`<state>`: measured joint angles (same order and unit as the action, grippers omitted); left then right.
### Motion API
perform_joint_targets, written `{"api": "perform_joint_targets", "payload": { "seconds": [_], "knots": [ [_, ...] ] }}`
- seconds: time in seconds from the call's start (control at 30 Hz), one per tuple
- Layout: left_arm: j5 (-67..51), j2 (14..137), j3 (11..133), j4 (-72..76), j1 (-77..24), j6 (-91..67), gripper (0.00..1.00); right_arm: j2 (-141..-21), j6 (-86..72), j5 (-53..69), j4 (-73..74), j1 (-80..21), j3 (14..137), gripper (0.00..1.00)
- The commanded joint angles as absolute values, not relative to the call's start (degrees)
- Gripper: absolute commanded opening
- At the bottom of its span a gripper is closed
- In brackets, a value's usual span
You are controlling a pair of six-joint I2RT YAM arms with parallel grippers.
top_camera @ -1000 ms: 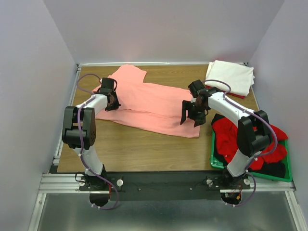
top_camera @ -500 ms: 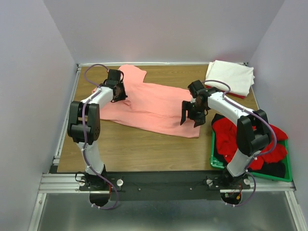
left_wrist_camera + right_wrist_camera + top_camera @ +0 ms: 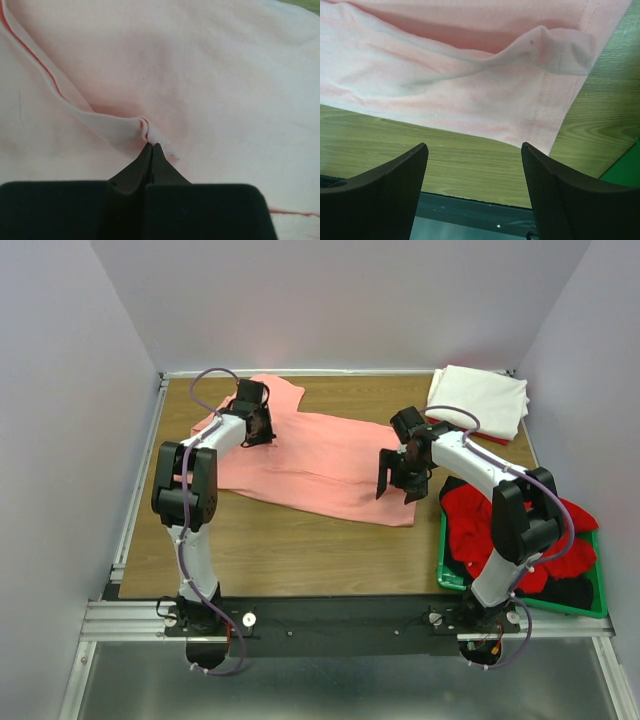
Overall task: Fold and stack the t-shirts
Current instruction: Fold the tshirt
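Observation:
A salmon-pink t-shirt (image 3: 320, 455) lies spread across the middle of the table. My left gripper (image 3: 258, 428) rests over its far left part, shut on a pinched fold of the pink cloth (image 3: 145, 127). Over the shirt's near right corner (image 3: 555, 115) hovers my right gripper (image 3: 395, 483), open with nothing between its fingers (image 3: 385, 185). A folded white t-shirt (image 3: 478, 400) sits at the far right corner. Bright red t-shirts (image 3: 480, 520) and dark cloth (image 3: 572, 590) fill the crate.
The green plastic crate (image 3: 447, 575) stands at the near right edge of the wooden table (image 3: 290, 550). Grey walls close in the left, back and right sides. A metal rail (image 3: 340, 615) with both arm bases runs along the near edge.
My left gripper has travelled toward the far right over the pink shirt, dragging the pinched cloth with it. The right gripper has stayed where it was, open.

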<state>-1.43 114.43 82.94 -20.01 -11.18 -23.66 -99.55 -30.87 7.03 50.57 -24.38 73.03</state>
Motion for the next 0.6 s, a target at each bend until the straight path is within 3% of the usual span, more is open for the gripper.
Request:
{"api": "perform_joint_targets", "payload": {
  "seconds": [0.0, 0.17, 0.23, 0.33, 0.37, 0.4, 0.47, 0.57],
  "knots": [
    [-3.34, 116.19, 85.16, -21.01, -12.13, -23.91, 0.0, -100.37, -32.25, 3.61, 49.4, -24.35, 72.86, 0.82],
    [-4.22, 117.42, 86.92, -21.01, -12.74, -24.69, 0.0, -100.98, -33.13, -3.84, 48.87, -24.17, 73.39, 0.82],
    [-4.74, 117.42, 87.36, -21.09, -12.74, -25.05, 0.06, -102.03, -33.05, -5.62, 48.52, -24.26, 73.91, 0.82],
    [-4.14, 116.9, 88.77, -21.71, -12.74, -25.05, 0.33, -103.62, -32.78, -8.26, 47.99, -24.17, 74.53, 0.82],
    [-3.78, 116.29, 89.55, -22.41, -12.74, -25.05, 0.49, -103.88, -32.7, -8.96, 47.81, -24.0, 74.53, 0.81],
    [-3.0, 115.93, 90.0, -22.85, -12.74, -24.87, 0.57, -104.06, -32.61, -9.05, 46.94, -23.73, 74.53, 0.81],
    [-2.38, 114.44, 90.52, -23.81, -12.48, -24.79, 0.7, -104.15, -32.17, -9.23, 45.88, -23.38, 74.18, 0.79],
    [-2.11, 111.99, 89.31, -24.17, -11.61, -24.61, 0.74, -103.89, -31.12, -8.88, 43.6, -22.59, 73.39, 0.77]
  ]
}}
